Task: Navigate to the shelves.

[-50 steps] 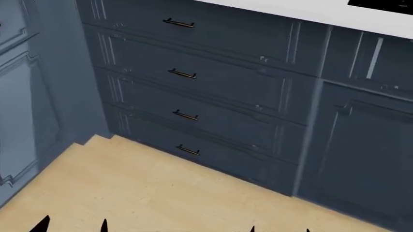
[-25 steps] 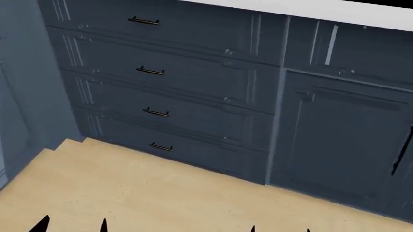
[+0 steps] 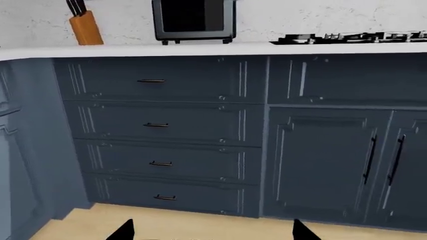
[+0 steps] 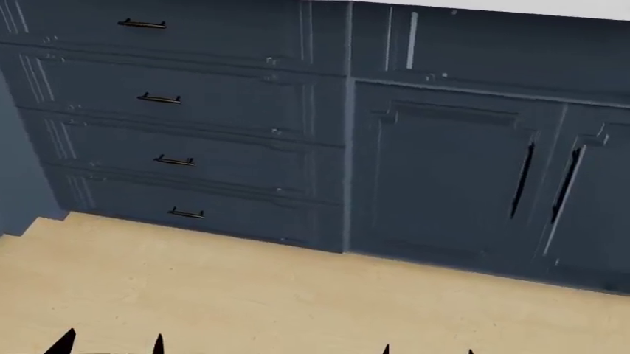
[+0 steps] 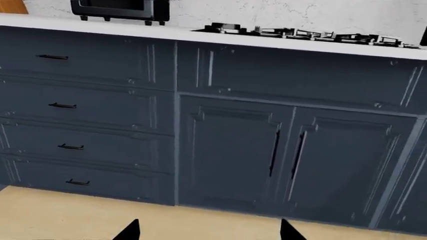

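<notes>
Left end effector (image 3: pixel 211 231): only two dark fingertips show at the frame's edge, set wide apart, holding nothing.
Right end effector (image 5: pixel 208 230): two tips likewise spread wide, empty.
Drawers (image 4: pixel 167 125): stack of four dark blue fronts with black handles, on the left of the head view.
Doors (image 4: pixel 492 184): a pair to the right of the drawers, two upright black handles side by side.
Floor (image 4: pixel 246 295): pale wood, running up to the cabinet base.
Worktop (image 3: pixel 200 49): white; carries a knife block (image 3: pixel 85 27) at far left, a microwave (image 3: pixel 193 20) beside it, a hob (image 3: pixel 353 37) further right.
Shelves: not visible in any view.
</notes>
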Tool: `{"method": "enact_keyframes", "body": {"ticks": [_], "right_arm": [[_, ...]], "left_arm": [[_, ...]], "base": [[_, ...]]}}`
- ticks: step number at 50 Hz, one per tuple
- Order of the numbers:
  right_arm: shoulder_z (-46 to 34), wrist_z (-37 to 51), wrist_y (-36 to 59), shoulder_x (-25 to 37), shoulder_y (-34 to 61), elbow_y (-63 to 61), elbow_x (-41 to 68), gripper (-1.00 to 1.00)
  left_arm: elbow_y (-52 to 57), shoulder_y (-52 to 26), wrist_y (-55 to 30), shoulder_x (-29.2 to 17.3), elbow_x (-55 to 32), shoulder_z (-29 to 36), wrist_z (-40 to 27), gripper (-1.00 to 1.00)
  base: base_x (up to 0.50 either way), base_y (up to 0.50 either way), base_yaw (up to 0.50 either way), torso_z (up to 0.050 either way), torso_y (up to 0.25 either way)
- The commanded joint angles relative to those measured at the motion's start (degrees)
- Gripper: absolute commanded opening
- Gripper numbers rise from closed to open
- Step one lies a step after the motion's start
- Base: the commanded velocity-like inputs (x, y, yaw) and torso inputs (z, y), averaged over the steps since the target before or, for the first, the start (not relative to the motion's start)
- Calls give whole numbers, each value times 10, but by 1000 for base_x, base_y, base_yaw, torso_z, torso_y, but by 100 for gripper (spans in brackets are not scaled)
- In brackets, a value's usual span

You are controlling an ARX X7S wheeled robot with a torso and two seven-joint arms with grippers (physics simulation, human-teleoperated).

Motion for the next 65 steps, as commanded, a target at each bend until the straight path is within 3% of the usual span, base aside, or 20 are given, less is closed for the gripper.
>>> {"method": "enact_keyframes", "body": {"ticks": [1,20,32,65], "right_arm": [[-2,1,-2,1,2,2,2,100],[-2,6,3,1,5,9,10,100],[-25,3,9,6,9,3,-12,100],[-31,13,7,11,11,2,-17,100]], "left_arm": [[-2,-2,1,-1,-1,2,-1,100],[-7,-4,4,-2,-3,5,-3,100],[-1,-2,3,-5,-5,8,-6,100],[-1,-6,1,-8,-8,14,-10,100]], "base": [[-48,273,-441,0,0],[-33,273,-441,0,0],[11,33,-29,0,0],[492,29,0,0,0]]}}
